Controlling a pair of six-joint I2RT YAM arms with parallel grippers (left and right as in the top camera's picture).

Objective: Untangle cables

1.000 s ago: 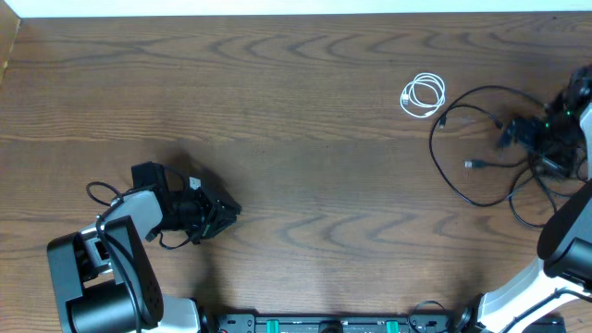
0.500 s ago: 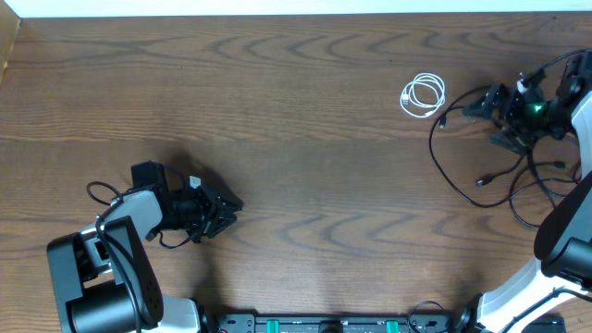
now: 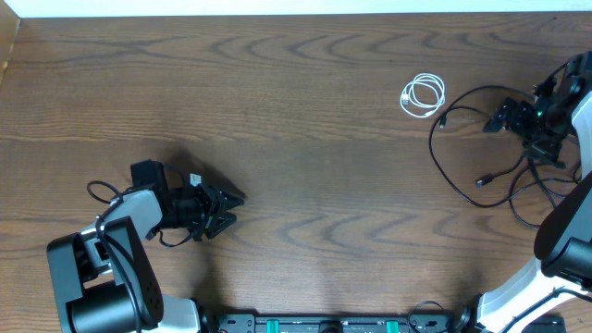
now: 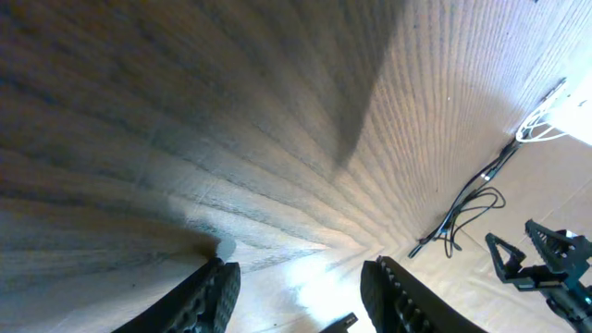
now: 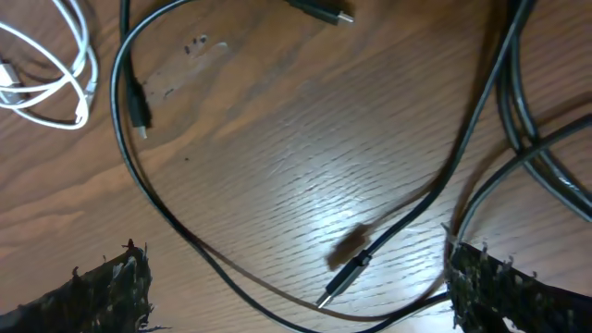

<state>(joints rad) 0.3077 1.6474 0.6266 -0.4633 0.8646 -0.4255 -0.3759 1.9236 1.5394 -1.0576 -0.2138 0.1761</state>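
The cables lie at the table's right side. Several thin black cables (image 3: pixel 481 157) spread in loose loops, and a small white coil (image 3: pixel 423 94) sits apart to their upper left. My right gripper (image 3: pixel 495 120) hovers over the black loops, wide open and holding nothing. In the right wrist view a black plug end (image 5: pixel 347 273) rests on the wood between the right gripper's (image 5: pixel 296 296) spread fingers, with the white cable (image 5: pixel 46 79) at top left. My left gripper (image 3: pixel 227 208) is far off at the lower left, open and empty, as the left wrist view (image 4: pixel 301 296) confirms.
Brown wood table (image 3: pixel 296 111) with a pale strip along the far edge. The left arm's own thick black cable (image 3: pixel 102 190) loops beside its base. The left wrist view shows the distant black cables (image 4: pixel 462 213) and the right gripper (image 4: pixel 546 264).
The left gripper's jaws have spread apart. The right gripper swung up and to the left over the black cables, then back a little right. One plug end shifted slightly down-right.
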